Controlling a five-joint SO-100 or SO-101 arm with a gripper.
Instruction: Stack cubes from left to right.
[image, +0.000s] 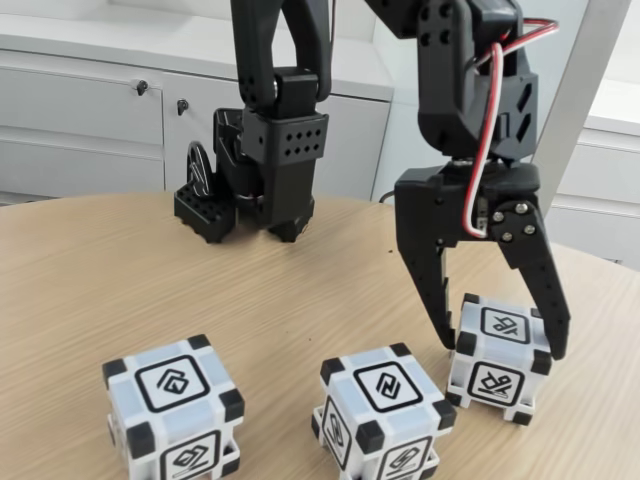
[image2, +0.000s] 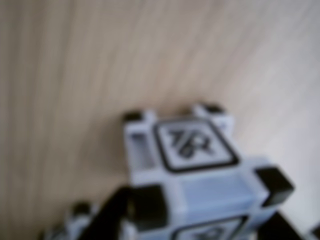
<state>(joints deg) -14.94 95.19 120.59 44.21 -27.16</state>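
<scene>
Three white cubes with black corners stand in a row on the wooden table in the fixed view: the left cube (image: 173, 417), the middle cube (image: 382, 415) and the right cube (image: 499, 356). My gripper (image: 501, 346) hangs open over the right cube, one black finger on each side of it, low beside its faces. That cube rests on the table. The wrist view shows the same cube (image2: 192, 165) blurred and close, with a dark finger (image2: 112, 215) at the bottom left edge.
The arm's black base (image: 275, 160) stands on the table behind the cubes at the back centre. White cabinets (image: 90, 110) lie beyond the table's curved far edge. Bare wood (image: 120, 290) stretches between the base and the cubes.
</scene>
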